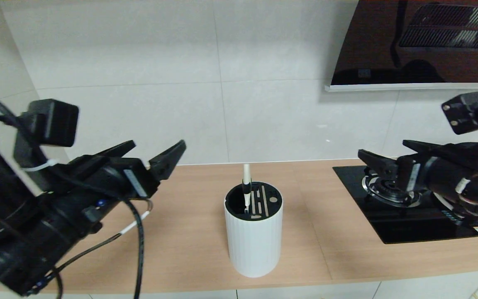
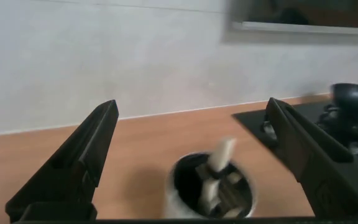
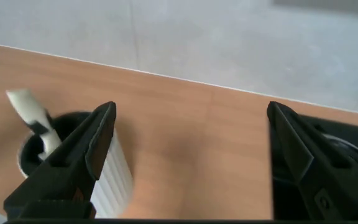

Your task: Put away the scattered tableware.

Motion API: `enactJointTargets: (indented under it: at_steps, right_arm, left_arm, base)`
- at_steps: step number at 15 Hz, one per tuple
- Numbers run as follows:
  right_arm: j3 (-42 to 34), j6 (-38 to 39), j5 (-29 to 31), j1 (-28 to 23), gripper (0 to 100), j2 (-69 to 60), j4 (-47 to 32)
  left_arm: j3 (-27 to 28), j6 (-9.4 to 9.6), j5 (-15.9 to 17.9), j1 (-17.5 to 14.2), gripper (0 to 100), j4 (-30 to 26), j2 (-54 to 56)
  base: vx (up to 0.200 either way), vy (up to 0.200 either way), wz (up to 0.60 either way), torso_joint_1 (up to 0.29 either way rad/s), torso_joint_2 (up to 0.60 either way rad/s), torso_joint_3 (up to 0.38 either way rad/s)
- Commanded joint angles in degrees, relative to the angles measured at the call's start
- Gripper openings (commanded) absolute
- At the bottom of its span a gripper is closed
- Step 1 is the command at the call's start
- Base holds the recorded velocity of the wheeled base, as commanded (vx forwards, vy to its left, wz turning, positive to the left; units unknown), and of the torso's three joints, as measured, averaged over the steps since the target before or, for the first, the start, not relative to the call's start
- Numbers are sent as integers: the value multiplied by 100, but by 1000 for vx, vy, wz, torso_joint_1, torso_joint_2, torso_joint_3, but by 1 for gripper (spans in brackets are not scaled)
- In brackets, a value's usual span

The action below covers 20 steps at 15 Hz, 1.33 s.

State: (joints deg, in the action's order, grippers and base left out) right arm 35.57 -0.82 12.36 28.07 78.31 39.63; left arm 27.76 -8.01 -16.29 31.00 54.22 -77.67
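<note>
Wide open, the left claw [image 1: 158, 146] and right claw [image 1: 382, 148] hang above the counter [image 1: 181, 236], flanking the holder [image 1: 253, 241]; one utensil [image 1: 246, 185], perhaps a chopstick, stands in it.

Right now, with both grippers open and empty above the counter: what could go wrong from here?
1. The utensil handle stands tall out of the white ribbed holder. A low sweep by the left gripper could catch it and tip the holder, which sits close to the wooden counter's front edge.
2. The right gripper hangs near the gas burner. A careless descent could strike it.
</note>
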Motion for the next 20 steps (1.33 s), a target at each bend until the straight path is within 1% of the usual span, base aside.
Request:
enactJointTargets:
  at_steps: [1,2,3,4,5,6,7,8,9,10,11,12,13,14,15,16,17,18,20]
  right_arm:
    - [-1105,-24,12,-276,100,-1705,-78]
    - [-1211,-24,12,-338,100,-1916,-122]
    - [-1536,-24,3,-681,100,-2830,-395]
    - [-1615,-24,-41,-944,100,-3472,-852]
    - [-1641,-15,-41,-1138,100,-4105,-1485]
    - [-1615,-24,-41,-1182,100,-4878,-2267]
    - [-1553,-33,-41,-1208,100,-5529,-2979]
    - [-1465,-50,-23,-1322,100,-6047,-3612]
    - [-1334,-50,-41,-1516,100,-6460,-4121]
    - [-1246,-50,-50,-1709,100,-6759,-4534]
    - [-1228,-41,-50,-1788,100,-6944,-4781]
    - [-1246,-50,-50,-1832,100,-7058,-4886]
    - [-1281,-41,-32,-2087,100,-7260,-5035]
    - [-1448,-41,-41,-2333,100,-7278,-5018]
    - [-1562,-68,-76,-2561,100,-7383,-5000]
    - [-1729,-375,-366,-2834,100,-7831,-5027]
    - [-1861,-367,-357,-2825,100,-7831,-4974]
    - [-1905,-279,-190,-2825,100,-7831,-4868]
    - [-2230,-217,-173,-2825,100,-7831,-4649]
  left_arm:
    - [-1044,-8,222,-586,100,-307,1544]
    - [-1176,1,266,-595,100,-307,1737]
    - [-1545,36,310,-595,100,-553,2564]
    - [-1624,89,310,-604,100,-1072,3205]
    - [-1580,98,310,-630,100,-1784,3882]
    - [-1493,151,328,-859,100,-2601,4532]
    - [-1378,247,389,-1131,100,-3260,5139]
    - [-1273,265,565,-1457,100,-3796,5648]
    - [-1167,274,829,-1703,100,-4297,6211]
    - [-1000,388,1075,-1843,100,-4948,6791]
    - [-851,572,1198,-1931,100,-5554,7230]
    - [-781,634,1119,-1984,100,-5792,7230]
    - [-789,590,829,-2177,100,-5642,7204]
    - [-807,581,802,-2291,100,-5484,7204]
    - [-833,590,794,-2406,100,-5414,7204]
    - [-886,616,820,-2810,100,-5396,7274]
    - [-956,625,934,-3030,100,-5484,7600]
    - [-1080,669,1022,-3118,100,-5633,7767]
    - [-1580,616,512,-3126,100,-5625,7767]
  base:
    - [0,0,0,0,0,0]
    - [0,0,0,0,0,0]
    - [0,0,0,0,0,0]
    - [0,0,0,0,0,0]
    - [0,0,0,0,0,0]
    - [0,0,0,0,0,0]
    - [0,0,0,0,0,0]
    - [0,0,0,0,0,0]
    - [0,0,0,0,0,0]
    - [0,0,0,0,0,0]
    - [0,0,0,0,0,0]
    - [0,0,0,0,0,0]
    - [0,0,0,0,0,0]
    - [0,0,0,0,0,0]
    - [0,0,0,0,0,0]
    - [0,0,0,0,0,0]
    - [0,0,0,0,0,0]
    - [0,0,0,0,0,0]
    - [0,0,0,0,0,0]
